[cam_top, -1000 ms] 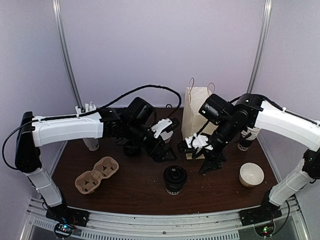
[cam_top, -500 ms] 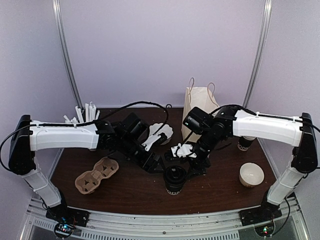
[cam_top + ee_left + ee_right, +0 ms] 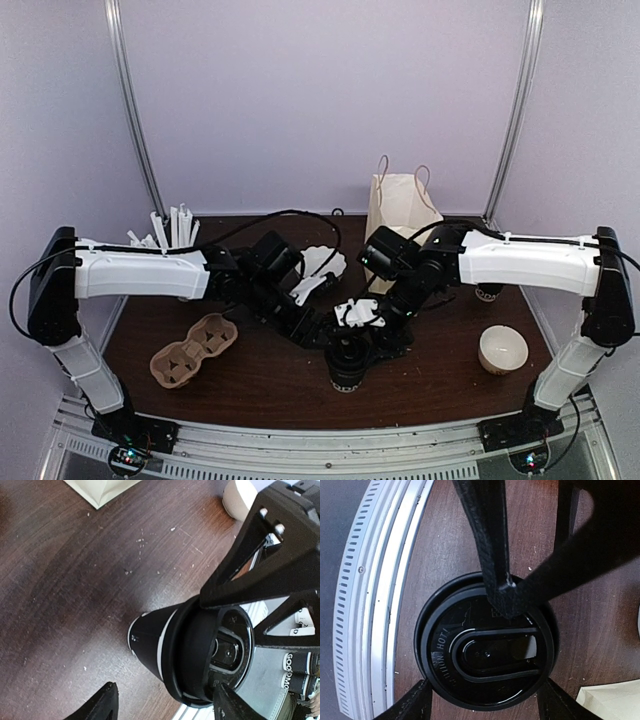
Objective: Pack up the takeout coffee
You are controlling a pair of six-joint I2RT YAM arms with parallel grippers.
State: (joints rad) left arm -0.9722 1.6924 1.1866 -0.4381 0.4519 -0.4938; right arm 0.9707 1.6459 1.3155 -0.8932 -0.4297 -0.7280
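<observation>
At table centre, near the front edge: right gripper (image 3: 484,692) has its fingers spread wide, one on each side of the black lid (image 3: 485,665) of the takeout coffee (image 3: 349,365). The tips sit level with the lid rim. Contact cannot be resolved in any view, and nothing is clamped.

Left gripper (image 3: 162,702) is also parted, its two tips well apart at the bottom of its wrist view. The cup's lid and black lower band lie beyond the gap, with no grip on it. In the right wrist view the left gripper's black fingers (image 3: 490,555) cross above the far part of the lid. The two claws meet over the cup from opposite sides, left arm from the left, right arm from the right.

Cup stands upright on the dark brown tabletop (image 3: 250,395), lid on, with "HOT!" lettering readable on the lid.

Surroundings:
- paper bag (image 3: 398,210) upright at the far side, behind the right arm, handles up
- cardboard cup carrier (image 3: 192,350) front left, well apart from the cup
- white bowl (image 3: 503,349) front right
- white straws (image 3: 172,228) far left
- perforated metal rail (image 3: 367,610) along the near table edge, just beside the cup
</observation>
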